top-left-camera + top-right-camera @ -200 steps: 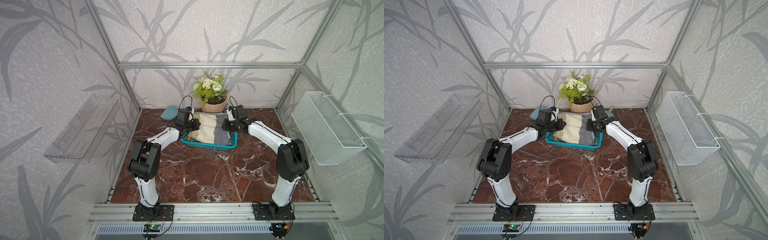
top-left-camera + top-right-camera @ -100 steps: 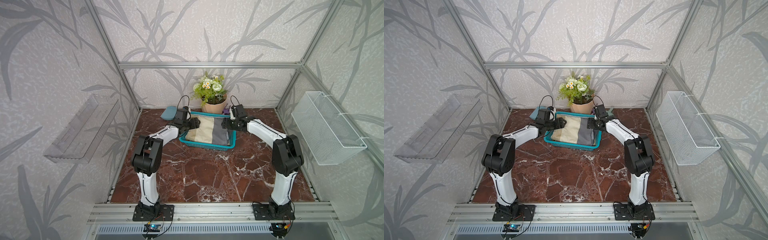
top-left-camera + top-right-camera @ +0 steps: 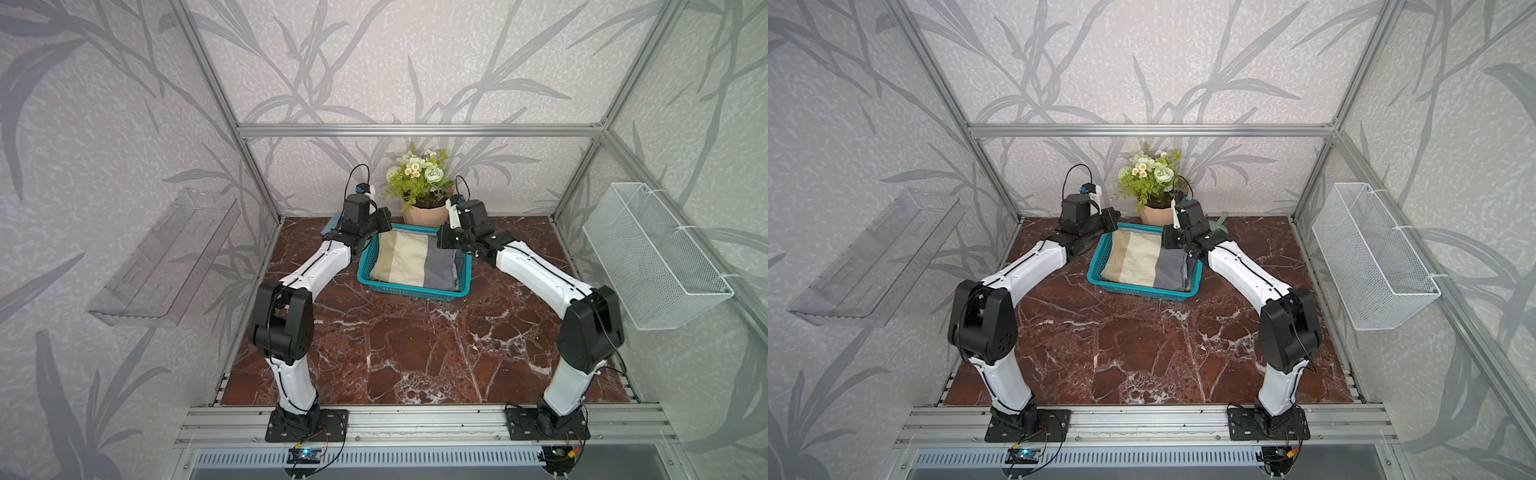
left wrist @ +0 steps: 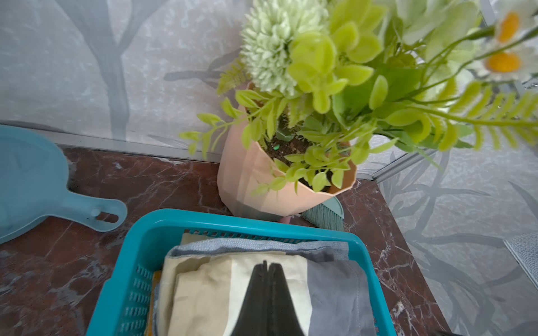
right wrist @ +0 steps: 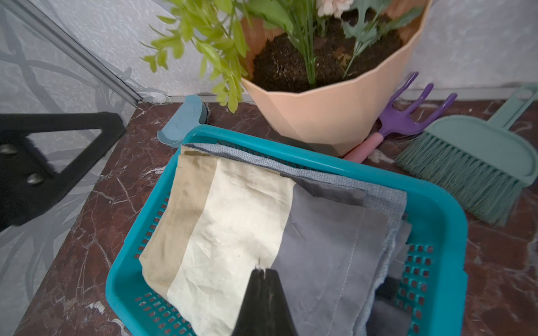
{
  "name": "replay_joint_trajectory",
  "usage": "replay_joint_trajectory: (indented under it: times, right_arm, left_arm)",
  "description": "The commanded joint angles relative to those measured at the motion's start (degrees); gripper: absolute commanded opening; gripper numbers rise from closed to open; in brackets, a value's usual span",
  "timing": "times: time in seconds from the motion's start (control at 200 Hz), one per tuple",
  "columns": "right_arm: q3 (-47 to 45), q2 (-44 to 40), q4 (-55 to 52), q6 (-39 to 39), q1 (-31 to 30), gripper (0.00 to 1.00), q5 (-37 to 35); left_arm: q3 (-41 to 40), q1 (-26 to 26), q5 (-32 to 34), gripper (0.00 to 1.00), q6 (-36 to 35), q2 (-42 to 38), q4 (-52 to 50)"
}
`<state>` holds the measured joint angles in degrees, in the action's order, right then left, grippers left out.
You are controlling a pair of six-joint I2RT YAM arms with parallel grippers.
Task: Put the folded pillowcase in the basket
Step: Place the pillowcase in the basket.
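Note:
The folded pillowcase (image 3: pixel 411 259) (image 3: pixel 1138 259), striped tan, cream and grey, lies flat inside the teal basket (image 3: pixel 411 291) (image 3: pixel 1142 291) on top of other folded cloths. My left gripper (image 3: pixel 385 216) (image 3: pixel 1113 218) hangs over the basket's far left corner, shut and empty. In the left wrist view its tips (image 4: pixel 267 264) hover above the pillowcase's (image 4: pixel 203 291) cream stripe, inside the basket's rim (image 4: pixel 233 224). My right gripper (image 3: pixel 444 240) (image 3: pixel 1168 241) is above the far right side. It is shut (image 5: pixel 263 270) over the pillowcase (image 5: pixel 241 218), holding no cloth; the basket (image 5: pixel 448 221) lies below.
A peach flower pot (image 3: pixel 428 212) stands just behind the basket. Beside it lie a blue dustpan (image 4: pixel 26 180), a green brush (image 5: pixel 480 163) and a purple rake (image 5: pixel 407 116). A clear tray (image 3: pixel 166 257) hangs on the left wall, a white wire basket (image 3: pixel 652 257) on the right.
A second ago both grippers held the pillowcase over the basket. They opened and let it drop in, then shut again and lifted slightly off it.

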<state>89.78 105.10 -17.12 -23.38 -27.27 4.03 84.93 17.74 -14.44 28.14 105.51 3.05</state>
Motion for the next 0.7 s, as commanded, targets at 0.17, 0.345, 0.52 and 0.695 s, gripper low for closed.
replay_joint_trajectory:
  times: [0.17, 0.345, 0.52, 0.695]
  right_arm:
    - [4.1, 12.4, -6.9, -2.4, 1.0, 0.00, -2.2]
    - [1.0, 14.7, -9.6, -4.0, 2.3, 0.00, -3.3]
    - [-2.0, 13.9, -8.9, -3.3, 2.5, 0.00, -4.1]
    - [-1.8, 10.7, -8.2, -2.0, 2.4, 0.27, -2.9]
  left_arm:
    - [-7.1, 1.8, 1.7, 0.00, -0.1, 5.4, 2.9]
    - [-12.1, 1.4, 5.2, 0.00, -1.4, 7.9, 4.2]
    - [-12.7, 0.2, 7.3, 0.00, -1.6, 9.9, 3.2]
    - [-11.5, -0.2, 6.6, 0.00, -2.2, 6.5, 2.0]
